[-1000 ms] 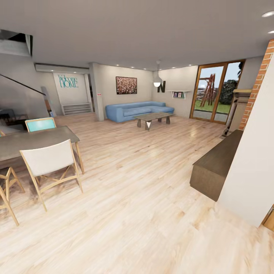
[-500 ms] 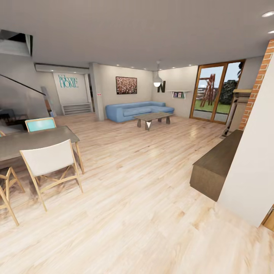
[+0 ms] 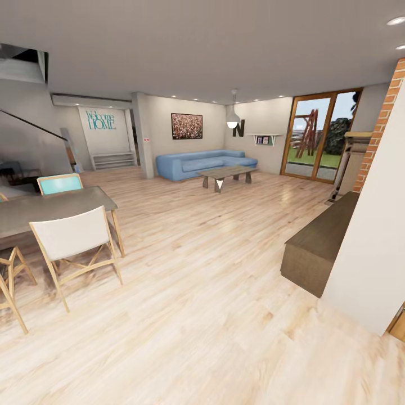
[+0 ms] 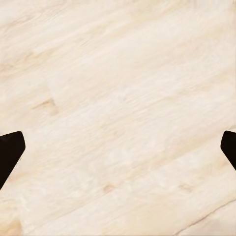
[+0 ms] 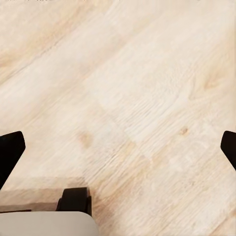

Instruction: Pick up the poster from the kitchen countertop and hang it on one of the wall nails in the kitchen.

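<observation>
The poster, the kitchen countertop and the wall nails are out of view; I face an open living and dining room. In the left wrist view my left gripper hangs open over pale wood floor, its black fingertips far apart at the frame's sides with nothing between them. My right gripper is open too, its black fingertips wide apart above the floor, and a dark wheel of my base with a pale grey edge lies below it.
A dark dining table with white and teal chairs stands at the left. A low dark bench and a white wall corner stand at the right. Farther off are a blue sofa, a coffee table, a reddish picture and teal wall lettering.
</observation>
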Controlling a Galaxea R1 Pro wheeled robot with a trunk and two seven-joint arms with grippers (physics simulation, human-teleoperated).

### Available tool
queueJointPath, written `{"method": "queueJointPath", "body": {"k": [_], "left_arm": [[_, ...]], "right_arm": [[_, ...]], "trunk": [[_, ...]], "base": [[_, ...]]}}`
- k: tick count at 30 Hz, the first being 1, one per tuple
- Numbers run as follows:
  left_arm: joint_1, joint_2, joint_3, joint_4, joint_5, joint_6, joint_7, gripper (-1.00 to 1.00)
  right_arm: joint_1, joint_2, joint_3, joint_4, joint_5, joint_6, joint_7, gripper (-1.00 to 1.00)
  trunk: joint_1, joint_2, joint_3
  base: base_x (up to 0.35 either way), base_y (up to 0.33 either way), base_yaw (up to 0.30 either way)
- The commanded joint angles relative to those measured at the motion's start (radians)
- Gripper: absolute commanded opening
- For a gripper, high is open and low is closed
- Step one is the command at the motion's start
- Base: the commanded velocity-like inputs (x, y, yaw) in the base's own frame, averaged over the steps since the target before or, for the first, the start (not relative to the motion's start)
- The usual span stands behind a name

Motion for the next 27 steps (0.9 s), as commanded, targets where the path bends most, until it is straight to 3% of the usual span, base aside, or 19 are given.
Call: {"method": "queueJointPath", "body": {"k": [1, 13, 27], "left_arm": [[0.000, 0.000, 0.005, -0.001, 0.000, -0.005, 0.000, 1.00], [0.000, -0.003, 0.018, -0.010, 0.004, -0.051, -0.006, 1.00], [0.000, -0.005, 0.014, -0.008, 0.000, -0.051, -0.008, 1.00]], "right_arm": [[0.000, 0.000, -0.001, 0.000, -0.001, -0.002, 0.000, 1.00], [0.000, 0.002, -0.001, 0.001, -0.004, 0.001, 0.002, 1.00], [0.000, 0.002, 0.001, 0.001, -0.001, 0.000, 0.000, 1.00]], "trunk": [[0.000, 0.000, -0.001], [0.000, 0.000, 0.000], [0.000, 0.000, 0.010]], "base": [[0.000, 0.000, 0.000], [0.000, 0.000, -0.013], [0.000, 0.000, -0.238]]}}
